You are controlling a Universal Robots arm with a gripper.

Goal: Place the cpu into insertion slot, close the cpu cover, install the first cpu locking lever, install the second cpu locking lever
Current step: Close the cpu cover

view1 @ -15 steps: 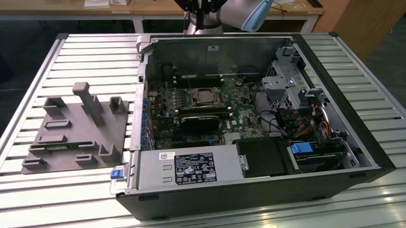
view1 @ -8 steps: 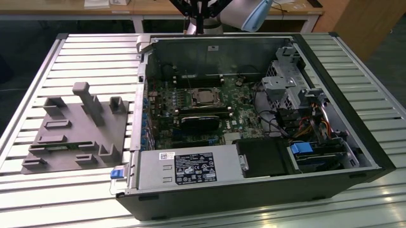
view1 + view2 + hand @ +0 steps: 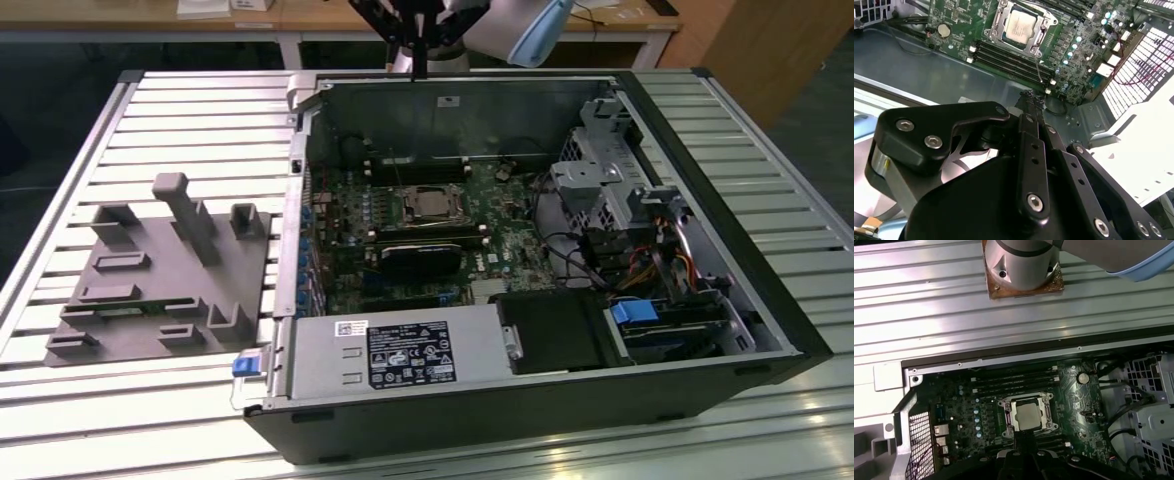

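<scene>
A: Where is the cpu (image 3: pixel 1018 26)?
B: It is seen seated in the insertion slot (image 3: pixel 1004 38) in the second wrist view.
A: And the gripper (image 3: pixel 418 68)?
B: Seen in the exterior view above the case (image 3: pixel 767 290), jaws closed, empty.

One arm (image 3: pixel 514 28) reaches in from the far side of the scene, grey wrist (image 3: pixel 497 35) w/ pale blue cap, set twd the exterior view's right of the tool. The gripper (image 3: pixel 416 66) hangs below it, pointing straight down; black linkage splays up top & narrows to one thin tip. In the second wrist view the linkage bars converge fwd, fingers (image 3: pixel 1029 135) pressed together w/ nothing btwn. In the first wrist view the arm base (image 3: pixel 1024 262) sits far, round & silver.
</scene>
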